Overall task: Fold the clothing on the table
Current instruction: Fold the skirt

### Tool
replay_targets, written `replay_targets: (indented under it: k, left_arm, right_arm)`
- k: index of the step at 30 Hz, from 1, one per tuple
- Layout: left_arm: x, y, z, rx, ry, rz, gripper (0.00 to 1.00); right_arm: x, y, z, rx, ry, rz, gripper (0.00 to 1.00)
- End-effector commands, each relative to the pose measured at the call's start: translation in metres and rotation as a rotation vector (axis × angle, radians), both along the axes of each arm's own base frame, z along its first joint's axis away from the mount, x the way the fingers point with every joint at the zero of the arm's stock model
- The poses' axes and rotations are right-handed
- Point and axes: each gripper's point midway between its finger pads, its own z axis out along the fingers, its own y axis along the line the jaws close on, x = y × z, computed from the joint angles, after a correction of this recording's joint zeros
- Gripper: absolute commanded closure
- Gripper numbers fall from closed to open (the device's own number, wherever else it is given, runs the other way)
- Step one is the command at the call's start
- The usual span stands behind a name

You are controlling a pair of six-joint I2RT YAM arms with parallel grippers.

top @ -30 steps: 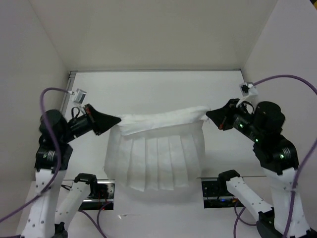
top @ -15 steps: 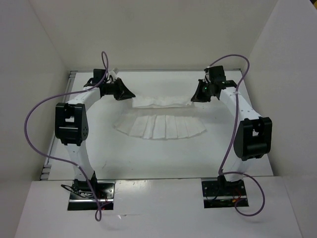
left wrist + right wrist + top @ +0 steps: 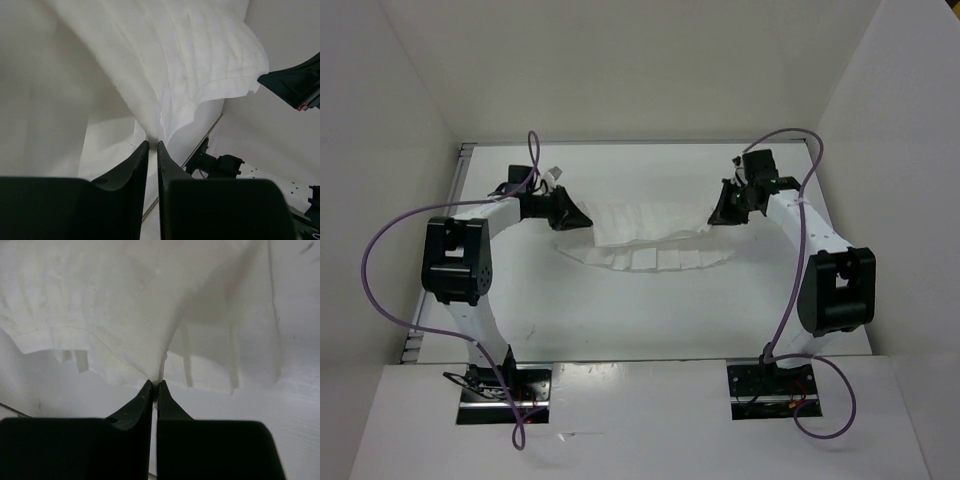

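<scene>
One broad white worktop (image 3: 620, 310) carries everything. Over it the left arm (image 3: 455, 262) and the right arm (image 3: 840, 288) reach toward its far half in mirror fashion, so that each meets one end of the clothing (image 3: 650, 240). The clothing sits in the far middle of the worktop, between the two tools. Its pleated hem rests flat on the near side, while the other long edge is lifted and strung from tool to tool — held at both ends, I judge, so that the edge runs straight and can be laid down in an even fold. The left tool (image 3: 582, 220) is at the garment's left end, its jaws a narrow slit apart with a pinch of cloth drawn into the slit. Creases run to that point in the left wrist view, which suggests a hold, though I cannot tell how firm. The right tool (image 3: 718, 212) is closed tight on the opposite end, with cloth gathered to a peak at its fingertips (image 3: 146, 391). The fold looks roughly half made — an uneven release would likely skew the edge.
</scene>
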Motion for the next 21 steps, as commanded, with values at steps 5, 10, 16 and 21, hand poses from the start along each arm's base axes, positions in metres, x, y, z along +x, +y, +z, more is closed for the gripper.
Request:
replay_targets:
  k: [5,10,16,21]
  left_arm:
    - [-0.027,0.012,-0.036,0.102,0.051,-0.026,0.82]
    - [-0.025,0.017,-0.041,0.147,0.058,-0.023,0.82]
    - [-0.015,0.016,-0.03,0.135,0.032,-0.028,0.62]
    - [-0.03,-0.005,-0.034,0.127,0.034,-0.087,0.39]
  right_arm:
    - [-0.046,-0.013,-0.045,-0.089,0.177,0.013,1.0]
    - [-0.058,-0.021,-0.052,-0.16,0.225,-0.009,1.0]
    - [-0.06,-0.022,-0.055,-0.181,0.228,-0.01,1.0]
    - [-0.065,-0.025,-0.066,-0.217,0.265,-0.024,0.95]
